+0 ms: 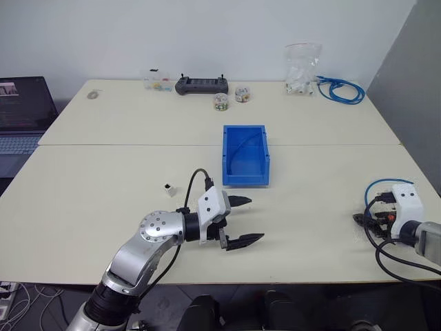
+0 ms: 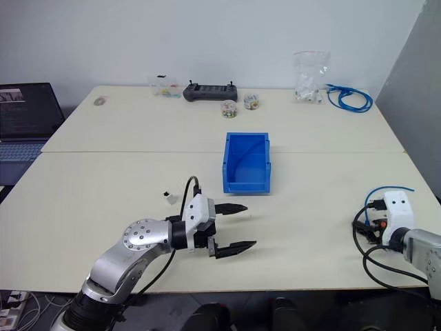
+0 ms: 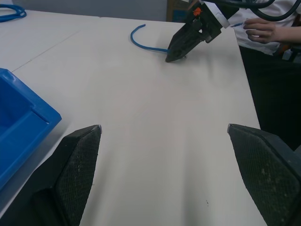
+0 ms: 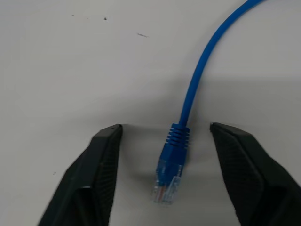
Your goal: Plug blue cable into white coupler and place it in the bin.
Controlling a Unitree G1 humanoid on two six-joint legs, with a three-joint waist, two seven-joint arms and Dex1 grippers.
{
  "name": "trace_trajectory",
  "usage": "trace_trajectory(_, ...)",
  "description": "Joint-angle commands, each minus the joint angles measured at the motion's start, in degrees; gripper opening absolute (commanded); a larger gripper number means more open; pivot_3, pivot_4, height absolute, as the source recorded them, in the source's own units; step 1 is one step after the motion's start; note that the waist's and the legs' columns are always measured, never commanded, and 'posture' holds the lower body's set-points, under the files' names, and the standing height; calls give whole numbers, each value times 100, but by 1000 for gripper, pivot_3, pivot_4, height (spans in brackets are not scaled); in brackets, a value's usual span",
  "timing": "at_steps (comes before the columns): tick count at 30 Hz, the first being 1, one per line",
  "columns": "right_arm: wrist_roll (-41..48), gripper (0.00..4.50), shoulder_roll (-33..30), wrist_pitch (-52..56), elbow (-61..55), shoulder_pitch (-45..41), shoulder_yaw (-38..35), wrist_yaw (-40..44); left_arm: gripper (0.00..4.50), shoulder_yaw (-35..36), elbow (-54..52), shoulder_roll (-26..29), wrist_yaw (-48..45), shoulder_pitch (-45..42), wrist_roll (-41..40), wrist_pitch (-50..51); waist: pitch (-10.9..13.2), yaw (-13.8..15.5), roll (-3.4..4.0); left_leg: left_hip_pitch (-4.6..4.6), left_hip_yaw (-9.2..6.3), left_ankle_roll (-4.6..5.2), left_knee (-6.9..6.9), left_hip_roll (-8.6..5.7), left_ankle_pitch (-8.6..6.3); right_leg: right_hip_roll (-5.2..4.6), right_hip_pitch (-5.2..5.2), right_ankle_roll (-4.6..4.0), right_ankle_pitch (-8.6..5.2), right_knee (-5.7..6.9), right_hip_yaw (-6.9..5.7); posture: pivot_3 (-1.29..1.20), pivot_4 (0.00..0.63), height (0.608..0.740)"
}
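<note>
White wall [image 1: 207,34], two pale tables [image 1: 103,179] pushed together, grey partition [image 1: 413,62]

text: none legible | labels: none | numbers: none

Head stereo pair, 2 wrist cams

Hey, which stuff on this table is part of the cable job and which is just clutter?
Job: blue cable, white coupler, bin, right claw.

Clutter: coiled blue cable bundle, plastic bag, black controller, small jars, laptop.
</note>
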Motion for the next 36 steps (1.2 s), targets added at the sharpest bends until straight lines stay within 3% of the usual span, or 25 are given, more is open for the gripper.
trace_trajectory(1,-22,1869,6,-52,-3,-59,-59,19,4500,-1,-130,-15,2,-94,24,-68,0,0,0,0,0,0,0,0,0,0,0,0,0,0,0,0,150,740)
trace_trajectory(8,233,144,339,449,10,-307,-398,-78,4500,9,-154,15,-11,-88,27,-62,0,-4,0,0,0,0,0,1,0,2,0,-1,1,0,0,0,150,740)
trace_trajectory(9,299,109,430,588,-58,-369,-456,-107,4500,21,-162,30,-21,-84,19,-58,0,-4,0,0,0,0,0,1,0,2,0,-2,1,0,1,0,150,740)
trace_trajectory(15,663,107,1167,1518,-759,-748,-628,-426,4500,179,-250,289,-177,24,-109,7,0,-21,1,1,-1,0,-1,6,0,6,0,-3,2,2,2,0,150,740)
trace_trajectory(19,757,106,2608,2486,-1401,-1361,-764,-969,4500,410,-330,767,-445,274,-204,29,0,-97,5,1,-3,0,-2,13,0,11,-2,-5,3,3,1,0,150,740)
trace_trajectory(23,807,98,3956,2661,-1533,-1792,-832,-1623,4500,647,-392,1105,-590,506,-268,0,0,-138,16,1,-6,-1,-5,19,0,15,-10,-7,3,7,0,0,150,740)
trace_trajectory(30,821,92,4861,2661,-1360,-2070,-703,-2121,4500,785,-393,1210,-536,653,-223,-75,1,-106,22,-4,-9,0,-4,3,0,5,-10,-29,17,-1,-3,0,150,740)
trace_trajectory(32,827,803,4944,2661,-1310,-2147,-800,-2148,4500,816,-402,1216,-505,703,-211,-90,2,-119,25,-4,-8,0,-5,4,0,3,-11,-29,17,-1,-3,0,150,740)
trace_trajectory(36,952,1746,4953,2661,-1328,-2237,-903,-2104,4500,860,-373,1235,-470,767,-190,-130,3,-138,28,-1,-9,0,-7,9,0,6,-12,-29,17,1,-5,0,150,740)
